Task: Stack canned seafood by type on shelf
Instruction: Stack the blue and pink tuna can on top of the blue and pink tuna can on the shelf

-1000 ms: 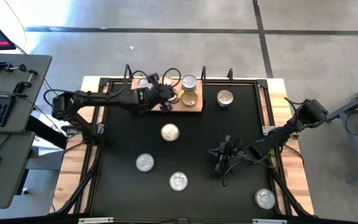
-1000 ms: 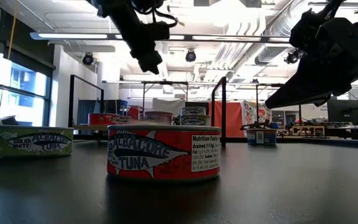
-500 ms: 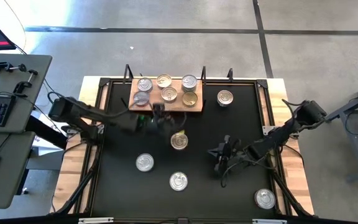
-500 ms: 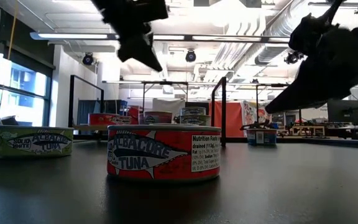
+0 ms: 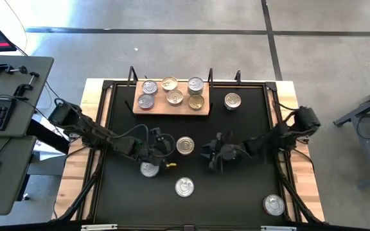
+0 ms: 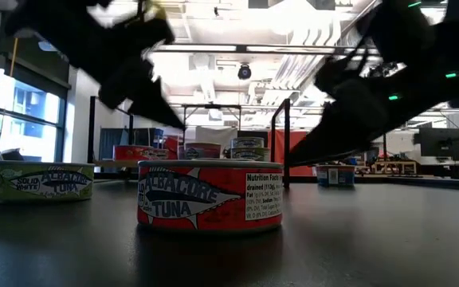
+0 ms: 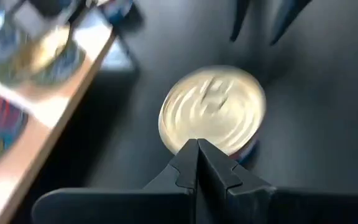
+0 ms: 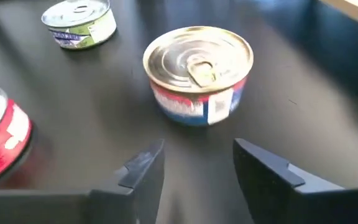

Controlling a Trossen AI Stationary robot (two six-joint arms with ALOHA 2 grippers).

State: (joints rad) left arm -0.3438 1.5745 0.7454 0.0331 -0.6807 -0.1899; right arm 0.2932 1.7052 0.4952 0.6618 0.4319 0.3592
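a flat round gold-lidded tin with a red-and-blue label point(image 8: 197, 73) was flanked by the spread right gripper point(image 8: 197, 163) and the pressed-together left gripper point(image 7: 198, 163).

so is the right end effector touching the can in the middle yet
Apart. The right wrist view shows bare black table between the open right end effector and the can ahead.

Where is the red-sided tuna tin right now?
In the low view the red-sided round tuna tin stands nearest the camera on the black table, right of the green-labelled tin.
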